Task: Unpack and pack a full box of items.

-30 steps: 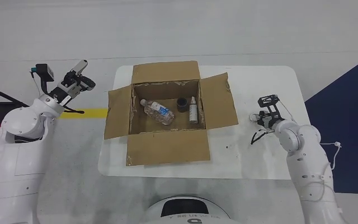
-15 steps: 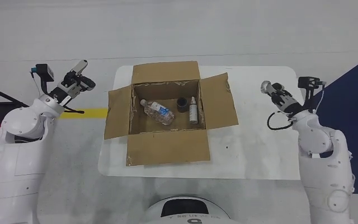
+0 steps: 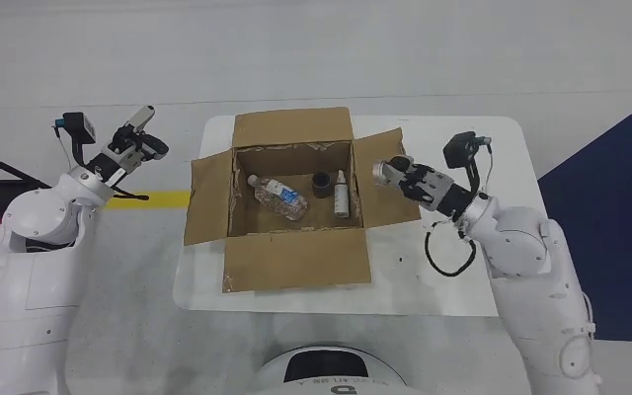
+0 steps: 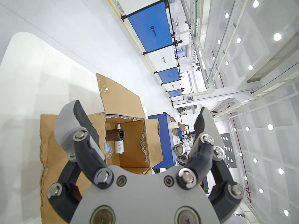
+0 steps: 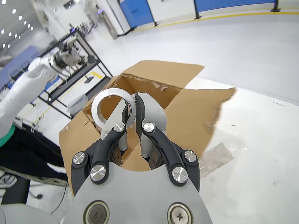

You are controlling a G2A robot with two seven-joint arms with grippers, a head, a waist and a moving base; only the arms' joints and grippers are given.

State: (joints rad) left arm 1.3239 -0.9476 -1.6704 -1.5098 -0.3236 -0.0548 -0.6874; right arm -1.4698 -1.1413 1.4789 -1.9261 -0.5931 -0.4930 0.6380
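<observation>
**Open box holds three items; right jaws grip a metal ring over its flap**

Top view: The cardboard box [image 3: 296, 259] sits on the white counter [image 3: 454, 281] with all four flaps folded outward. Inside, a clear water bottle [image 3: 278, 196] lies slanted on its side. A black cylinder [image 3: 321, 184] is just beside it, and a small white bottle [image 3: 341, 195] lies near the right wall. The right jaws are above the box's right flap, clamped on a metal ring [image 3: 383, 170]. The left jaws are off the counter's left side, well apart from the box.

Left wrist view: The left jaws are spread wide with nothing between them. Beyond them the box stands open, and the black cylinder stands upright with the white bottle just beside it. One finger hides most of the water bottle, leaving a bluish sliver.

Right wrist view: The right jaws pinch the ring's rim, nearly closed on it. The ring and fingers cover most of the box's opening, so its contents cannot be made out here.
</observation>
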